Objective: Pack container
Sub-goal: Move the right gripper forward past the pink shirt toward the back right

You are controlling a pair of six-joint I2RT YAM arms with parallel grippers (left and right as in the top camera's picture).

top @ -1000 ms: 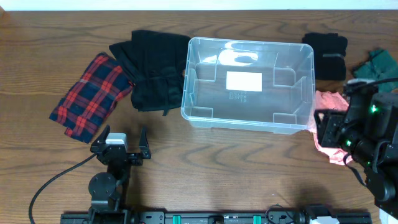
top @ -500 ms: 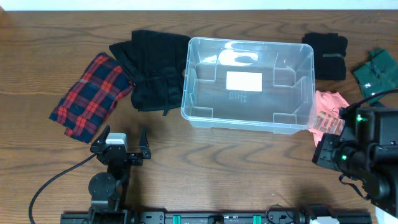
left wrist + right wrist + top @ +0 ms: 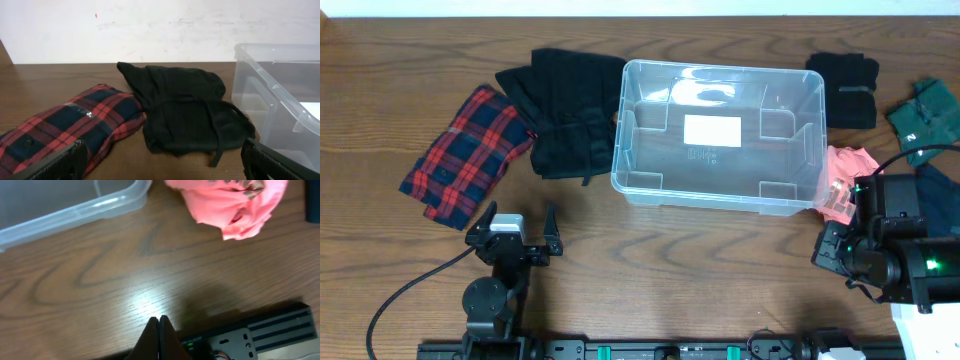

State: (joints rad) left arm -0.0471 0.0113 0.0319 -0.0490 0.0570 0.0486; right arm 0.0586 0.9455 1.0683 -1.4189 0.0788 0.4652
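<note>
The clear container (image 3: 715, 197) stands empty at the middle back of the table, a white label on its base. It also shows in the left wrist view (image 3: 280, 100), and its rim shows in the right wrist view (image 3: 75, 212). My left gripper (image 3: 518, 222) is open and empty near the front left, facing a black garment (image 3: 190, 110) and a red plaid cloth (image 3: 65, 125); its jaws (image 3: 162, 160) hold nothing. My right gripper (image 3: 158, 330) is shut and empty over bare wood. A pink cloth (image 3: 230, 205) lies beyond it by the container's front right corner.
In the overhead view the plaid cloth (image 3: 465, 150) and the black garment (image 3: 565, 100) lie left of the container. The pink cloth (image 3: 842, 180), a black folded cloth (image 3: 845, 85) and a green cloth (image 3: 925, 110) lie to its right. My right arm (image 3: 885, 255) is at the front right.
My right arm has drawn back toward the table's front edge and now hides the front of the pink cloth in the overhead view. The left arm has not moved.
</note>
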